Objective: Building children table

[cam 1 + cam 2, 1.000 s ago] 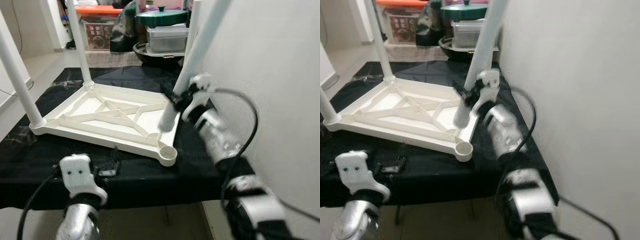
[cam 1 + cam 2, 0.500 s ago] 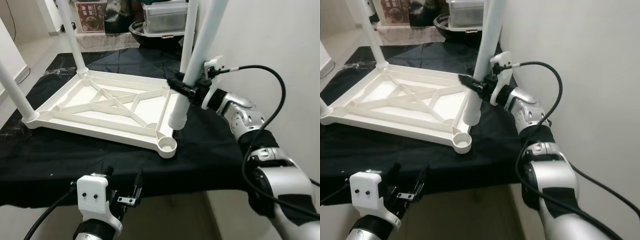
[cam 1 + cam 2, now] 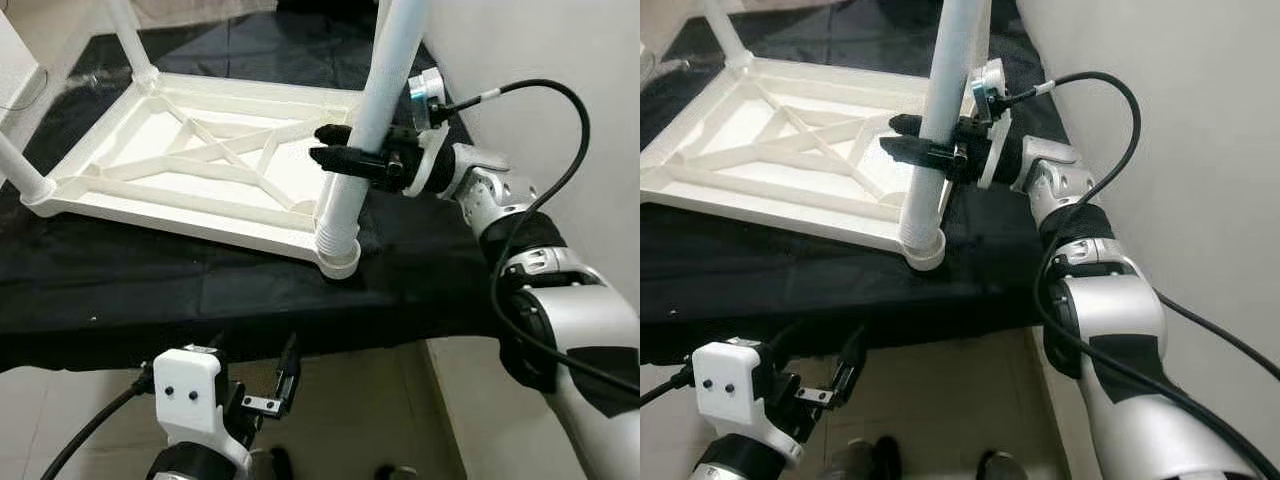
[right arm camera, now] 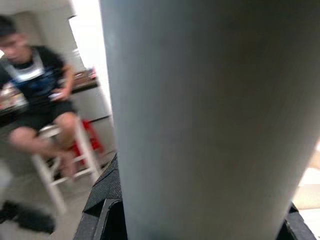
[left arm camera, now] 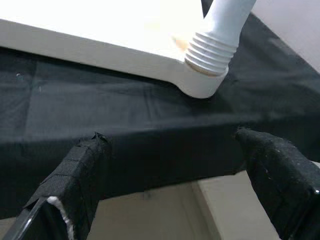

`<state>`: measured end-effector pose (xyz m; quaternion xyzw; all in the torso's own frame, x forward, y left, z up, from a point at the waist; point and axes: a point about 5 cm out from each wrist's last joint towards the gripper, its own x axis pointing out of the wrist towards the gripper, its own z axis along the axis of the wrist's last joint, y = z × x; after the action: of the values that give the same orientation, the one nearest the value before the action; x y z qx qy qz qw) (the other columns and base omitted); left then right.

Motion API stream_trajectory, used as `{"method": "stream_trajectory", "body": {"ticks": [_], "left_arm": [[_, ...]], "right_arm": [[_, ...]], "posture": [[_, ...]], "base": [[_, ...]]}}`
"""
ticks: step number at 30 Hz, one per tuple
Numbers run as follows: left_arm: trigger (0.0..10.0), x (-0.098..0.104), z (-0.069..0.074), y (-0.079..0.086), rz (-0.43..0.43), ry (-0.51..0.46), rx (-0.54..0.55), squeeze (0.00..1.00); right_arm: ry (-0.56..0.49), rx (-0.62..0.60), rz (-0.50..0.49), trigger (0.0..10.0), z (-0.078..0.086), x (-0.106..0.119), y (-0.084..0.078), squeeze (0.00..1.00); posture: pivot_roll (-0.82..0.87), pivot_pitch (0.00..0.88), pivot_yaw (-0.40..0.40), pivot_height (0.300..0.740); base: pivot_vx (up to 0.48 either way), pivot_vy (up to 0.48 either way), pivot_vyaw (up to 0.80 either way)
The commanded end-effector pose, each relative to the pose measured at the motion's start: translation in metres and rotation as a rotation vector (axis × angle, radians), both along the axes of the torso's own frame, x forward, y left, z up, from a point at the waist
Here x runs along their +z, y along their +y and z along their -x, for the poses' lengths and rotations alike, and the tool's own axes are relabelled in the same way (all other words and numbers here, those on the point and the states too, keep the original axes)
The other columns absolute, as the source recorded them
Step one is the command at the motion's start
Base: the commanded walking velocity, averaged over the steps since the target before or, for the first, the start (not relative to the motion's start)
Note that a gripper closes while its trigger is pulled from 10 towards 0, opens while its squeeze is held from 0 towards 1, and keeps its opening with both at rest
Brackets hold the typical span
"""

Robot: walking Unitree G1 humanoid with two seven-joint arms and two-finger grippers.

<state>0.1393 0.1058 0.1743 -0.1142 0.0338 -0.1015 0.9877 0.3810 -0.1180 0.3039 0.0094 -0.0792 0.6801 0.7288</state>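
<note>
At the desk's near right corner, the right end effector pinches the white leg, whose long axis tilts slightly over the upturned tabletop's corner socket, threads entering; the left end effector hangs spread, in front of the edge, above tabletop height.

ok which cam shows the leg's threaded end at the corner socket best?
Left wrist view: the leg's ribbed threaded end sits close-up in the corner socket. Both eye views show the joint smaller, from above, with the right hand shut on the leg higher up. Right wrist view shows mostly leg shaft, with a blurred room beside it.
</note>
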Motion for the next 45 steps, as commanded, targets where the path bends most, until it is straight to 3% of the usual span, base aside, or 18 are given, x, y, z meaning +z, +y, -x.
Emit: {"method": "stream_trajectory", "body": {"ticks": [1,17,24,31,33,45], "left_arm": [[10.0,0.0,0.006,0.0,-0.021,0.025,0.002,0.0],[10.0,0.0,0.009,-0.001,-0.028,0.041,0.02,0.0],[10.0,-0.001,0.009,-0.002,-0.03,0.046,0.029,0.0],[10.0,-0.001,0.009,-0.003,-0.03,0.044,0.033,0.0],[10.0,-0.001,0.008,-0.003,-0.029,0.042,0.036,0.0],[10.0,-0.001,0.006,-0.003,-0.028,0.04,0.045,0.0]], "right_arm": [[-0.036,0.083,0.04,10.0,0.003,0.006,0.006,0.0],[-0.099,0.037,0.161,10.0,0.0,0.0,0.019,0.0],[-0.118,0.085,0.221,10.0,0.002,-0.002,0.021,0.0],[-0.163,0.169,0.278,10.0,0.008,-0.005,0.034,0.0],[-0.175,0.22,0.272,10.0,0.012,-0.005,0.045,0.0],[-0.127,0.303,0.269,10.0,0.018,-0.02,0.072,0.0]], "posture": [[0.12,0.354,0.032,0.74],[0.11,0.332,0.017,0.74],[0.1,0.327,0.014,0.74],[0.1,0.324,0.01,0.74],[0.1,0.327,0.007,0.74],[0.09,0.333,0.0,0.74]], "base": [[0.0,0.0,0.0],[0.0,0.0,0.0],[0.0,0.0,0.0],[0.0,0.0,0.0],[0.0,0.0,0.0],[0.0,0.0,0.0]]}}
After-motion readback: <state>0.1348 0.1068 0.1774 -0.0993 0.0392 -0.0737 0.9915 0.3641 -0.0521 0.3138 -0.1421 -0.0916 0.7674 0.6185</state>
